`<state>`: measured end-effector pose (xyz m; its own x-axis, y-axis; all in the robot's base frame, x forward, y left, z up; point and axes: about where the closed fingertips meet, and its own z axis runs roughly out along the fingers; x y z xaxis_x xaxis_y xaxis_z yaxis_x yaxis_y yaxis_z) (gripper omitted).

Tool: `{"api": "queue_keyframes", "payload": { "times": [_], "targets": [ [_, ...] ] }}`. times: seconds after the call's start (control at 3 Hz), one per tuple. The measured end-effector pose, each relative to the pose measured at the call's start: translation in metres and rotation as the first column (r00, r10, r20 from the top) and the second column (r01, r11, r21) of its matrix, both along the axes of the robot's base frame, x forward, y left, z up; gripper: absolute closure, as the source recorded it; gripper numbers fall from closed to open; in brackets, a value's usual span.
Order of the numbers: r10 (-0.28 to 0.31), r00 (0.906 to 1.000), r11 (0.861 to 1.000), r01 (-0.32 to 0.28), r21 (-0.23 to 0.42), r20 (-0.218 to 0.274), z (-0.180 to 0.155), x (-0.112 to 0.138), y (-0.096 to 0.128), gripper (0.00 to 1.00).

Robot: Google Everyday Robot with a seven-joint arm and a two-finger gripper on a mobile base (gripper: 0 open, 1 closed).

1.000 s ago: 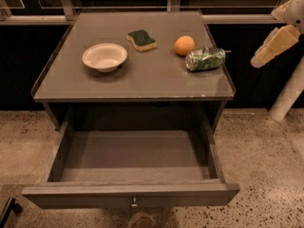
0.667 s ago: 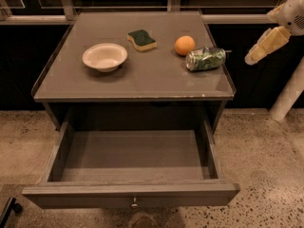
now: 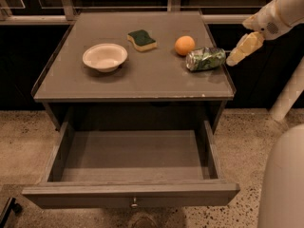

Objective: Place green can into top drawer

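The green can (image 3: pixel 205 59) lies on its side on the worktop (image 3: pixel 142 82), close to the right edge and about halfway between the back and front corners of that side. One silver end faces to the left and front, and the other end points to the right edge.

The gripper (image 3: pixel 235 57) hangs just outside the right edge of the worktop, with its yellowish tip directed down-left to the right end of the can. The tip is very near the can, but I cannot tell if it touches. I also cannot tell whether the gripper is open or closed. The can rests on the worktop.

Just beside the can, toward the back, is an orange (image 3: pixel 184 45). A green-topped sponge (image 3: pixel 142 40) lies near the back edge, and a white bowl (image 3: pixel 105 57) stands toward the left edge.

The top drawer (image 3: pixel 95 194) is pulled out below the front edge, with a small knob (image 3: pixel 135 203) at the centre of its front panel.
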<state>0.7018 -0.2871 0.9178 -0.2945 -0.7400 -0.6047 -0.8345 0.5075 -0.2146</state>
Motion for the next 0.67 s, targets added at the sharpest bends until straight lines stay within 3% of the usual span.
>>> {"api": "queue_keyframes", "payload": {
  "times": [0.67],
  "targets": [
    [0.109,0.9902,0.994,-0.108,0.02,-0.087,-0.052,0.029,0.046,0.0]
  ]
}}
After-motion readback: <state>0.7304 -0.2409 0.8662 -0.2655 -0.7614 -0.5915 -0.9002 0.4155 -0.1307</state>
